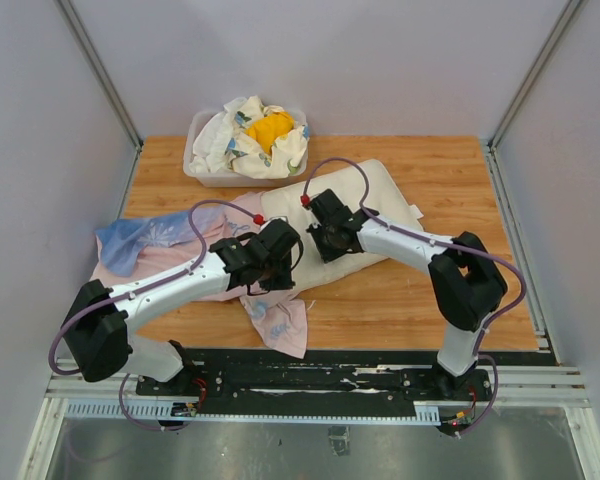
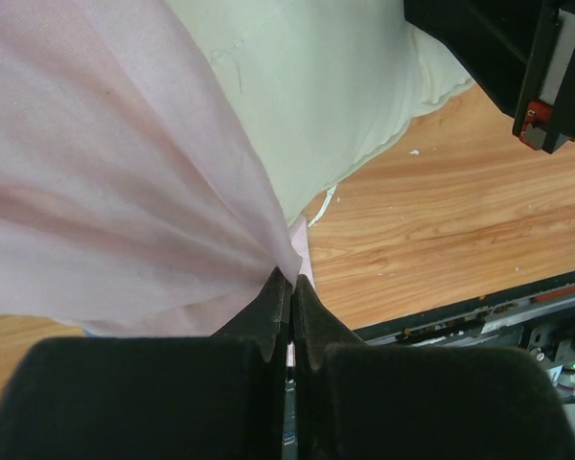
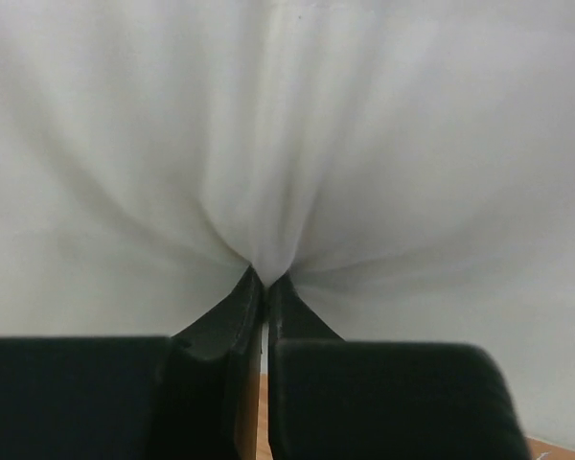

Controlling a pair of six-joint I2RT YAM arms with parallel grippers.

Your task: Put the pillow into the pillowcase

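Observation:
The cream-white pillow (image 1: 380,200) lies across the middle of the wooden table, partly under both wrists. The pillowcase (image 1: 145,240) is spread to its left, pale pink with a blue printed patch, and a flap hangs toward the front edge. My left gripper (image 1: 270,272) is shut on a pinch of the pink pillowcase (image 2: 105,182), whose fabric fans out from the tips, with the pillow (image 2: 307,86) just beyond. My right gripper (image 1: 325,243) is shut on the pillow (image 3: 287,144); its cloth puckers into the closed tips.
A clear plastic bin (image 1: 202,172) at the back holds white floral cloths and a yellow cloth (image 1: 270,128). Grey walls close in the left, right and back. Bare wood (image 1: 400,300) shows in front of the pillow, and the black base rail (image 1: 330,375) runs along the near edge.

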